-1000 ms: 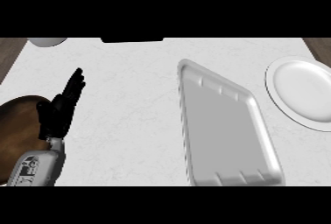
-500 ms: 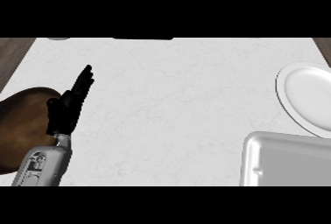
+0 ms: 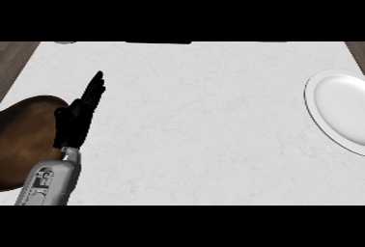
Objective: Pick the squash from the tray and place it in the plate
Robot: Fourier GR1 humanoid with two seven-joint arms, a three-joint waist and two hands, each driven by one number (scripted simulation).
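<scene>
Where the view's lower edge meets the left side, at about seven o'clock, a grey forearm [image 3: 49,183] is seen coming up onto the white marbled counter [image 3: 200,125]. It is ended by the black left hand [image 3: 77,118], which is held edge-on at about nine o'clock, its fingers [image 3: 94,88] straight and close together and pointed toward one o'clock. Nothing is held by this hand: it is open and resting, with no object inside its fingers.

Just beside it, on its nine o'clock side, a large rounded brown shape [image 3: 25,137] is seen, partly covered by the hand and the forearm and cut off by the left edge of the view. Whether this is the squash cannot be told; no ribs, stem or other detail are shown on it. No tray is visible in this view, and the right hand is not in view.

Well apart from the hand, at three o'clock, a white plate [image 3: 342,113] is laid on the counter, cut off by the right edge; its rim and shallow well are bare.

Farther off, at twelve o'clock, the counter's far edge is met by a dark strip [image 3: 158,42], and brown wood-toned floor [image 3: 18,55] is seen at the upper left corner.
</scene>
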